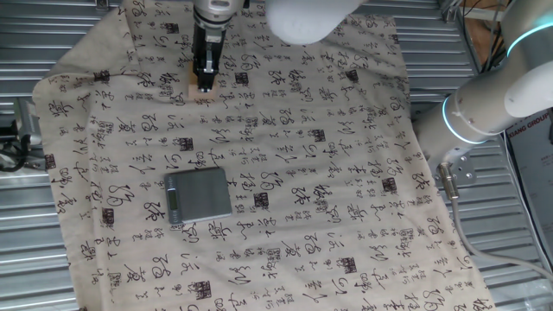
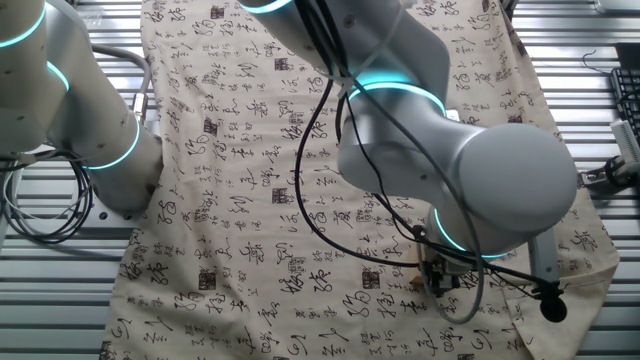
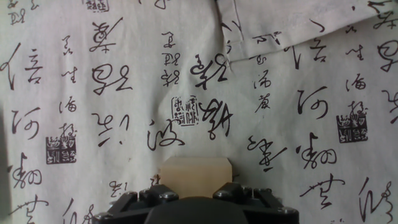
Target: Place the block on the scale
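The block (image 1: 192,92) is a small tan wooden cube on the printed cloth at the far side of the table. My gripper (image 1: 206,85) is down over it, one finger on each side. In the hand view the block (image 3: 196,171) sits between the fingers (image 3: 155,194), whose tips are hidden by the hand. The gripper appears shut on the block, which is still level with the cloth. The scale (image 1: 200,192) is a flat grey square plate with a strip along its left edge, well nearer the front than the block. It does not show in the other fixed view, where the arm hides most of the gripper (image 2: 440,275).
The printed cloth (image 1: 328,173) covers the table, with a fold (image 3: 227,37) to the left of the block. A second robot arm (image 1: 492,104) stands at the right edge. Ribbed metal table (image 1: 34,259) shows around the cloth. Cables (image 2: 40,215) lie at the side.
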You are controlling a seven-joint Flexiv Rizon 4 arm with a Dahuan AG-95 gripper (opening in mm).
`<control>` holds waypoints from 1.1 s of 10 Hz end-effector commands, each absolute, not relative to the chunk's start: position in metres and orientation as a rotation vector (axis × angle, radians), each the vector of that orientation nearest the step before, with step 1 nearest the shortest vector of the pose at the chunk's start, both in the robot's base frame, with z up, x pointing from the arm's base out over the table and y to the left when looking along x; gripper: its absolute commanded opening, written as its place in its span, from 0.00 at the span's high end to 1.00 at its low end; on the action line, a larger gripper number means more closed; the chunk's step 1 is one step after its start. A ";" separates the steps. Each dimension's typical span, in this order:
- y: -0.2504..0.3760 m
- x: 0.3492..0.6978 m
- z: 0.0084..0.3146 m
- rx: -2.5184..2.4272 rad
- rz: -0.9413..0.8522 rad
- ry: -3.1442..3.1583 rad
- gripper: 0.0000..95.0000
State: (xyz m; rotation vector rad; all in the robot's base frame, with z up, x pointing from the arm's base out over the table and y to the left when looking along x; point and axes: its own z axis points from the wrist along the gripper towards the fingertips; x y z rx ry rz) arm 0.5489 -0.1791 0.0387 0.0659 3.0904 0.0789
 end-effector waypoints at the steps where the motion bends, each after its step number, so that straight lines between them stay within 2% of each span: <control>1: -0.179 0.549 0.038 0.071 0.074 3.094 1.00; 5: -0.179 0.549 0.039 0.055 0.050 3.094 1.00; 11: -0.176 0.550 0.058 0.033 0.041 3.106 1.00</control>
